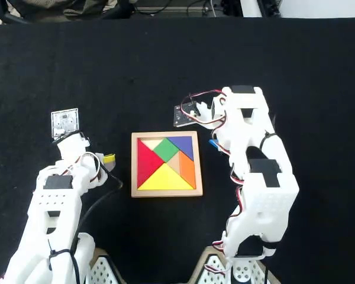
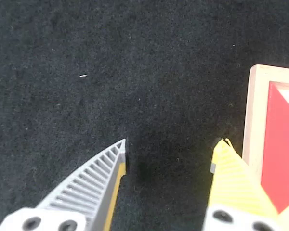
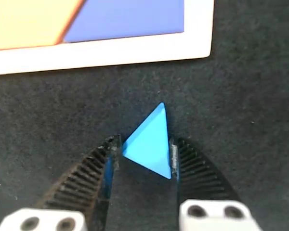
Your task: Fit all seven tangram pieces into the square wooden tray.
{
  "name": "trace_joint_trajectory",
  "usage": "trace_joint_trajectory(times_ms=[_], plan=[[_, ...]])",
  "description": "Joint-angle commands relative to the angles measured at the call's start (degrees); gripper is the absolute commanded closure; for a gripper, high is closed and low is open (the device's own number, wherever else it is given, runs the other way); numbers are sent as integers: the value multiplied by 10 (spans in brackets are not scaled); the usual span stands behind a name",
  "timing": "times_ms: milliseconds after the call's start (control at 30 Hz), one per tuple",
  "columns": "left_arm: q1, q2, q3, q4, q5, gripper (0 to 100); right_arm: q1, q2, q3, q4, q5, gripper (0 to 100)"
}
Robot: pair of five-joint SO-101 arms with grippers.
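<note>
Jaws on right arm clamp blue triangle point(image 3: 149, 144) just beside tray point(image 3: 197, 45).

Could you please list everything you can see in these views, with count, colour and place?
Table: one, black, under everything.
Tray: one, pale wood, square, mid-table between the arms.
Red triangle: one, large, tray's left part.
Yellow triangle: one, large, tray's near part.
Green square: one, tray's far middle.
Blue piece: one, tray's far right corner.
Orange piece: one, along the tray's right side.
Pale triangle: one, tray's middle.
Small triangle: one, light blue, outside the tray by its far right corner.
Left gripper: one, open, over bare table left of the tray.
Right gripper: one, shut on the small triangle.
</note>
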Motion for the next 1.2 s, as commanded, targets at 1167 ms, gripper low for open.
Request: trace_joint_trajectory(times_ms=[1167], plan=[[10, -8, -2, -9, 3, 719, -310, -14, -97, -58, -329, 858]])
